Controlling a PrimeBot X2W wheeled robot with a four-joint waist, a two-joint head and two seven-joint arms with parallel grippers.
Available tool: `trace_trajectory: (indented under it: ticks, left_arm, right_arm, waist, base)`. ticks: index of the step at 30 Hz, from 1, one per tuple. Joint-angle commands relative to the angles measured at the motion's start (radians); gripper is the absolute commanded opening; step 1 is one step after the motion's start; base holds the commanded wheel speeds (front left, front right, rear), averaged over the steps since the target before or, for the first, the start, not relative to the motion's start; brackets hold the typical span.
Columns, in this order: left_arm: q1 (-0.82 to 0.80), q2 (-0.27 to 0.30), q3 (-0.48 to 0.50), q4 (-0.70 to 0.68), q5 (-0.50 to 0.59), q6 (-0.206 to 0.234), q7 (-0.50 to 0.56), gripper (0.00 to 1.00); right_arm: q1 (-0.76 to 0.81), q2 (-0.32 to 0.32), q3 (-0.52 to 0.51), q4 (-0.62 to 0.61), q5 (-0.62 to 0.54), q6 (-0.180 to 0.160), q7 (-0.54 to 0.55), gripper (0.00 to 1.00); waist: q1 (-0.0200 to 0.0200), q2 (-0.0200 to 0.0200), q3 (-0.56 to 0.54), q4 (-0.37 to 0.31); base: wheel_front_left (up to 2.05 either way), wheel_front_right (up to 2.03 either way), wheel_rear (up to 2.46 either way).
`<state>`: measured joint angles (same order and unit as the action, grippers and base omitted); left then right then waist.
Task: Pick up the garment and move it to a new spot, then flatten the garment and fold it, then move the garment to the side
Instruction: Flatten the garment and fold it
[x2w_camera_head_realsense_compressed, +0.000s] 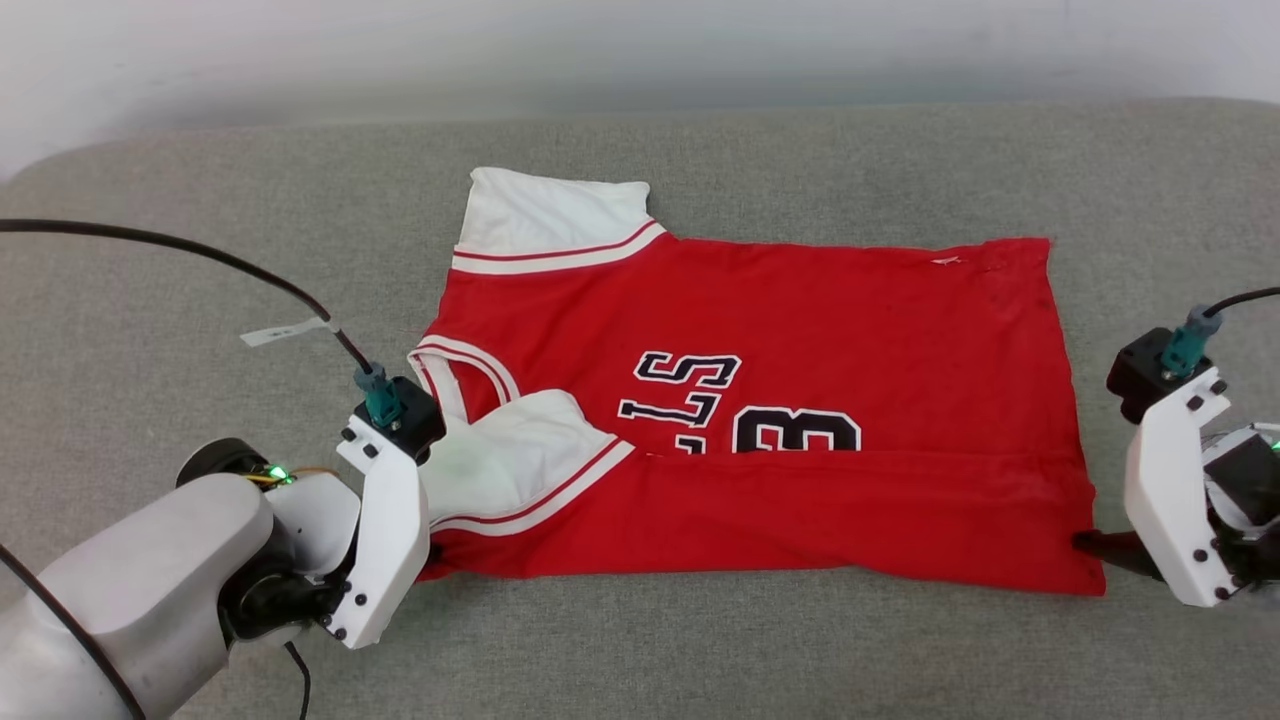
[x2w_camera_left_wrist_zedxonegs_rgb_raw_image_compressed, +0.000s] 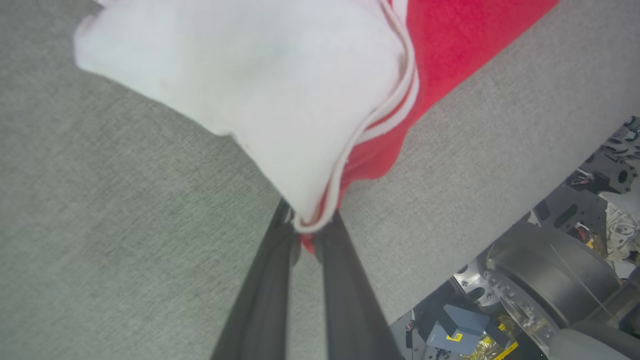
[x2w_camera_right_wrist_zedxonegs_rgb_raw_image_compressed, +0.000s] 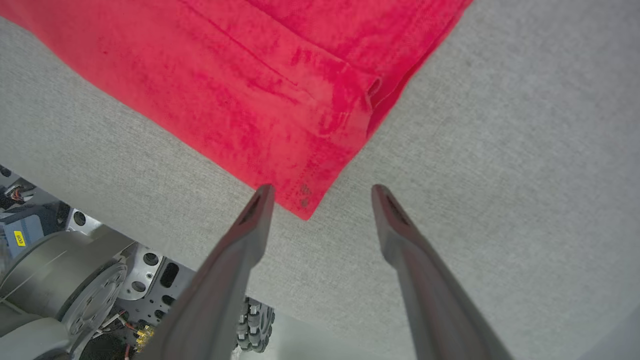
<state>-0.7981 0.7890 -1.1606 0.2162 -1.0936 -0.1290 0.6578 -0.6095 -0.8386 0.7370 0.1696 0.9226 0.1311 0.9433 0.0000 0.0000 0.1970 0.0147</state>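
two grippers are recorded at the near edge of the garment (x2w_camera_head_realsense_compressed: 800, 310): the left gripper (x2w_camera_left_wrist_zedxonegs_rgb_raw_image_compressed: 310, 227) is clamped narrow on a bunched corner of white sleeve panel and red cloth, while the right gripper (x2w_camera_right_wrist_zedxonegs_rgb_raw_image_compressed: 322, 192) is spread wide, its fingertips set apart at the near right hem corner. the garment is laid flat across the grey cushion (x2w_camera_head_realsense_compressed: 200, 200), with its near portion folded up over the lower half of the number.
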Motion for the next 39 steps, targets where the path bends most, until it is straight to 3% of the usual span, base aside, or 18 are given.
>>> trace_trajectory:
  ticks: [1, 7, 13, 14, 15, 16, 25, 39]
  left_arm:
    - [-0.012, -0.001, -0.001, -0.003, 0.006, 0.0, -0.002, 0.0]
    - [-0.024, 0.003, -0.004, -0.004, 0.016, 0.0, -0.011, 0.0]
    - [-0.018, 0.004, -0.008, 0.001, 0.013, 0.0, -0.018, 0.0]
    - [-0.014, 0.005, -0.008, 0.003, 0.011, 0.0, -0.02, 0.0]
    - [-0.01, 0.005, -0.009, 0.005, 0.01, 0.0, -0.022, 0.0]
    - [-0.006, 0.006, -0.009, 0.008, 0.009, 0.0, -0.023, 0.0]
    - [0.046, 0.023, -0.013, 0.003, -0.022, 0.002, -0.043, 0.0]
    - [0.201, 0.099, -0.041, -0.124, -0.071, 0.049, -0.082, 0.0]
  right_arm:
    - [0.012, 0.008, -0.002, 0.011, -0.004, -0.001, -0.002, 1.0]
    - [0.052, 0.107, -0.011, 0.137, -0.023, -0.001, -0.063, 1.0]
    - [0.096, 0.154, 0.041, 0.193, -0.029, -0.001, -0.103, 1.0]
    - [0.095, 0.154, 0.046, 0.194, -0.028, -0.001, -0.113, 0.8]
    - [0.088, 0.151, 0.046, 0.192, -0.028, -0.001, -0.127, 0.08]
    - [0.083, 0.147, 0.046, 0.19, -0.021, -0.001, -0.134, 0.0]
    - [0.09, 0.058, 0.015, 0.125, 0.027, -0.001, -0.205, 0.0]
    - [0.299, -0.089, -0.023, -0.044, 0.084, -0.001, -0.187, 0.0]
  waist:
    - [0.0, 0.0, 0.008, 0.002]
    - [0.0, 0.0, 0.037, 0.007]
    - [0.0, 0.0, 0.046, 0.006]
    - [0.0, 0.0, 0.044, 0.004]
    - [0.0, 0.0, 0.041, 0.004]
    - [0.0, 0.0, 0.036, 0.003]
    - [0.0, 0.0, -0.054, 0.001]
    - [0.0, 0.0, -0.112, -0.011]
  base:
    - [0.0, 0.0, 0.0]
    - [0.0, 0.0, 0.0]
    - [0.0, 0.0, 0.0]
    - [0.0, 0.0, 0.0]
    - [0.0, 0.0, 0.0]
    - [0.0, 0.0, 0.0]
    - [0.0, 0.0, 0.0]
    - [0.0, 0.0, 0.0]
